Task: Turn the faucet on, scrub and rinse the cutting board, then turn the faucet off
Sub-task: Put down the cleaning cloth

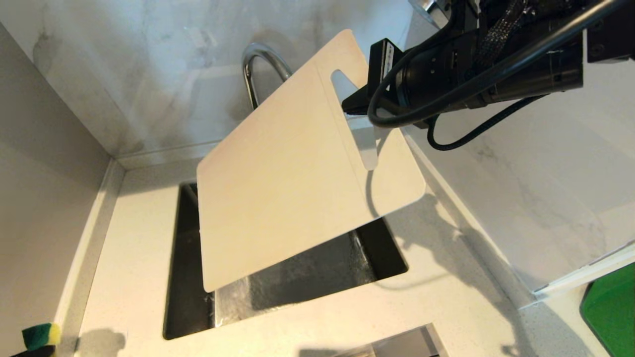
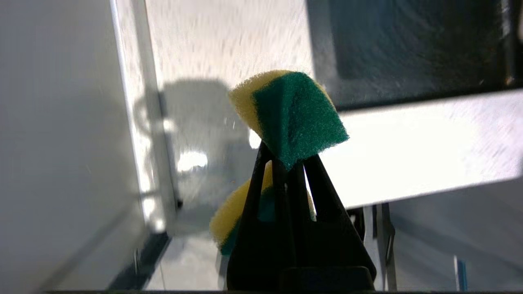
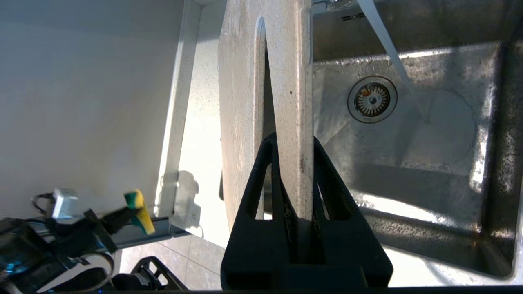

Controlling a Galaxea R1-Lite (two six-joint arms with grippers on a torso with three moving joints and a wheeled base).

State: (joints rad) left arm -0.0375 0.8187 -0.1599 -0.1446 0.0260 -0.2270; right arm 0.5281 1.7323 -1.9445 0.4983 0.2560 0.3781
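Note:
The pale cutting board (image 1: 278, 193) hangs tilted over the sink (image 1: 188, 302). My right gripper (image 1: 353, 105) is shut on the strip beside its handle slot (image 3: 261, 81). In the right wrist view both fingers (image 3: 327, 171) clamp that strip. Behind the board rises the faucet's chrome arch (image 1: 252, 62). A stream of water (image 3: 388, 49) falls into the basin near the drain (image 3: 372, 99), clear of the board. My left gripper (image 2: 286, 161) is shut on a yellow-green sponge (image 2: 294, 114) and sits low at the left, off the counter's front corner (image 1: 40, 336).
A plain grey wall closes in the sink corner on the left and a marble one at the back, and a wall panel (image 1: 536, 163) rises at the right. A green slab (image 1: 612, 307) lies at the far right. White counter (image 1: 134, 238) surrounds the basin.

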